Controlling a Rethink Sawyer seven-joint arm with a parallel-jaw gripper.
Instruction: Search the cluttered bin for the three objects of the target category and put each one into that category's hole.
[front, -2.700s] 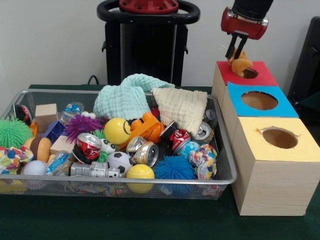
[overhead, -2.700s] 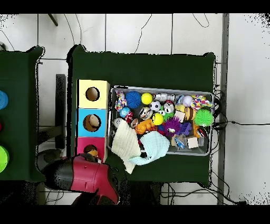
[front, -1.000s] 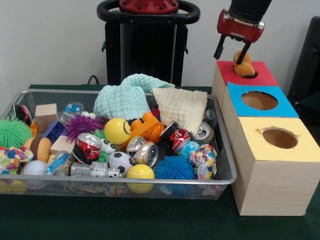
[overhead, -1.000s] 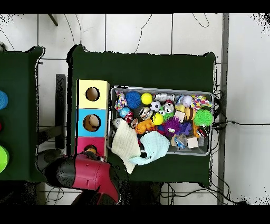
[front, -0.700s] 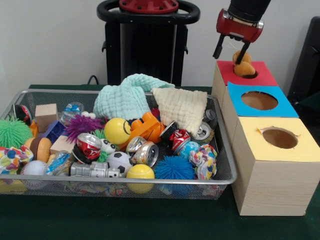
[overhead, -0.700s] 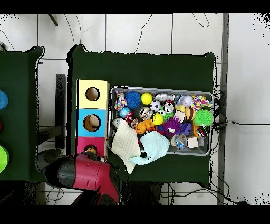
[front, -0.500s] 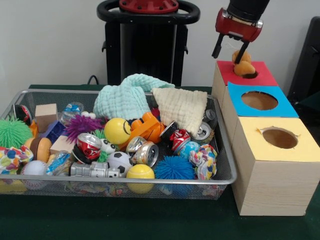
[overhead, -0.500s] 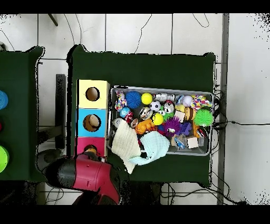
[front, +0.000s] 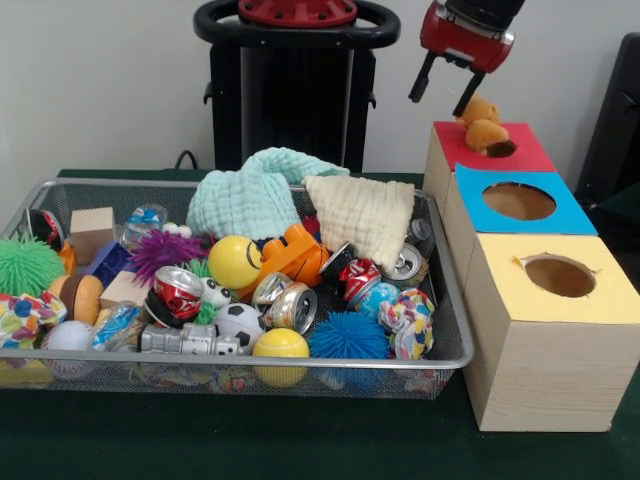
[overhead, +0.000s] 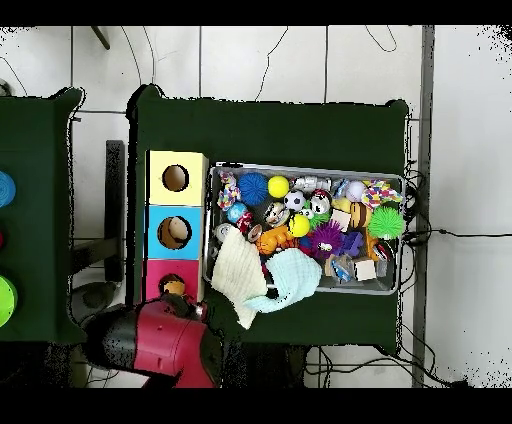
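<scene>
An orange plush toy (front: 484, 126) rests in the hole of the red-topped box (front: 525, 152), its upper half sticking out. My gripper (front: 441, 88) hangs open a little above and to the left of it, with nothing between its fingers. In the overhead view the plush toy (overhead: 175, 288) shows in the hole of the red-topped box (overhead: 158, 272), and my red arm (overhead: 160, 340) lies just below that box. The wire bin (front: 447, 300) holds several mixed objects: balls, crushed cans, spiky toys and wooden blocks.
A blue-topped box (front: 565, 205) and a yellow-topped box (front: 600, 300) stand in a row with the red one, right of the bin. A mint cloth (front: 255, 195) and a cream cloth (front: 365, 215) lie heaped at the bin's back.
My gripper has let go of the orange plush toy and risen up and to the left. The toy has stayed in the red box's hole.
</scene>
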